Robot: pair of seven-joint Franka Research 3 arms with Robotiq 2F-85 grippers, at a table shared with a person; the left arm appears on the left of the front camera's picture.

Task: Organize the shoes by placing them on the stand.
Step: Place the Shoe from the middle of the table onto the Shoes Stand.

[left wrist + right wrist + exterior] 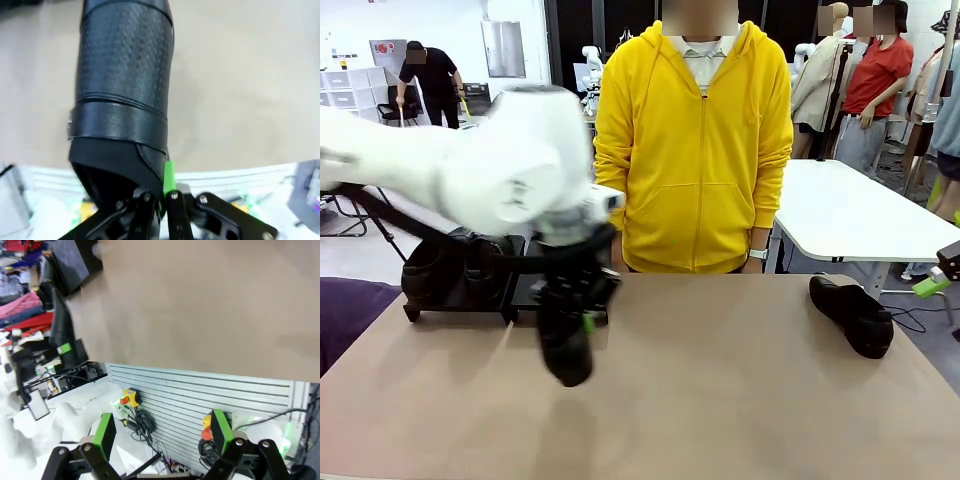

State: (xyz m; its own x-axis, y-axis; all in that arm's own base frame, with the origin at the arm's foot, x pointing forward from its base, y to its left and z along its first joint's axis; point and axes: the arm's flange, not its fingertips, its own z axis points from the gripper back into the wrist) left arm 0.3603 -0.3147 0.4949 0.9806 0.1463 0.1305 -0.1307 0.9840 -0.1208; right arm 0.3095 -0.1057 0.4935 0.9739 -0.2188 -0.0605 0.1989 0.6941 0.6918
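Observation:
My left gripper [582,318] is shut on the heel rim of a black shoe [566,350], which hangs toe-down just above the table in front of the stand [460,298]. In the left wrist view the same shoe [120,90] stretches away from the pinched fingertips [169,186]. Two shoes [432,265] sit on the stand's left half. Another shoe [852,314] lies on the table at the right. My right gripper [164,432] is open and holds nothing, off the table's near right edge; one of its green pads [927,287] shows at the picture's right edge.
A person in a yellow hoodie [695,140] stands at the far side of the tan table [720,400], hands down. A white table [860,215] stands behind at the right. Cables and a slatted panel [200,390] lie below the table's near edge.

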